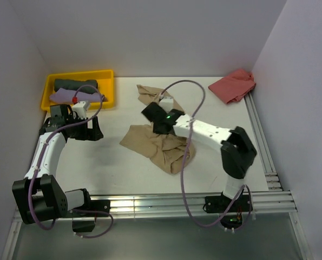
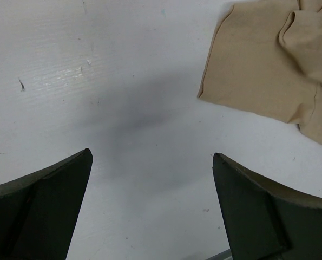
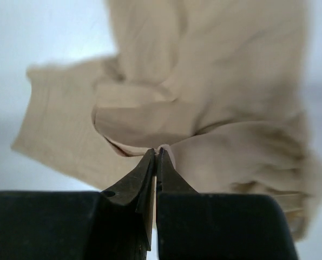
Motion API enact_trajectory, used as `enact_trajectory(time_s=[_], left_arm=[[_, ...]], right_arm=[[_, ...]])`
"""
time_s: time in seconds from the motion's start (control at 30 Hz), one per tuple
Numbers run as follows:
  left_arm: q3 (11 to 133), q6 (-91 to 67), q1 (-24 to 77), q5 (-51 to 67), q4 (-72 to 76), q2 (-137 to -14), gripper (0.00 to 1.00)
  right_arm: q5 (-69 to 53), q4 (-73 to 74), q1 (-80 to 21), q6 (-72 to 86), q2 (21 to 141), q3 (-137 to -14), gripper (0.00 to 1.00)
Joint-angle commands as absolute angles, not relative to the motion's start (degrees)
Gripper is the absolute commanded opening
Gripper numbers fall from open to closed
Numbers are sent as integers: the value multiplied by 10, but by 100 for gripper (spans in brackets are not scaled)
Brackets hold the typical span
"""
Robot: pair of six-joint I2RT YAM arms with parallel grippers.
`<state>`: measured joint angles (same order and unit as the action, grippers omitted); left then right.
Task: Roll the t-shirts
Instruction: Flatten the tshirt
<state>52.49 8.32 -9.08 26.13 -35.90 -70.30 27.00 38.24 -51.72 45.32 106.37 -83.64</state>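
The tan-beige t-shirt (image 1: 158,145) lies crumpled at the table's middle, one part stretching back toward the far side (image 1: 148,93). My right gripper (image 1: 156,116) is over it, shut on a fold of the tan cloth (image 3: 204,108), its fingertips (image 3: 150,162) pinching the fabric edge. My left gripper (image 1: 87,130) is open and empty above bare table, left of the shirt; its wrist view shows the shirt's corner (image 2: 258,70) at upper right. A salmon-pink t-shirt (image 1: 234,85) lies at the far right corner. Dark green (image 1: 75,84) and lavender (image 1: 69,96) t-shirts sit in the yellow bin.
The yellow bin (image 1: 106,89) stands at the far left. Grey walls close the table on three sides. Aluminium rails (image 1: 261,138) run along the right and near edges. A purple cable (image 1: 190,86) arcs over the right arm.
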Motion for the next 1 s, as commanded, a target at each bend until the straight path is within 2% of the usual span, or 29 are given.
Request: enact_trajectory(time_s=[0.0,0.37,0.77,0.97], left_arm=[[526,94,-91,280,-368,-693,99],[529,110,-91,284,-375,-699,99],[527,134,-91,278,-387,-693,99],[520,149,-91,265,-390,-683,98]], right_arm=[[308,394,-456,465,963,-801,0],[309,390,-258,461,837,-705,0],[326,428,-94,414,851,-757,0],[314,420,-28,410,834,-733,0]])
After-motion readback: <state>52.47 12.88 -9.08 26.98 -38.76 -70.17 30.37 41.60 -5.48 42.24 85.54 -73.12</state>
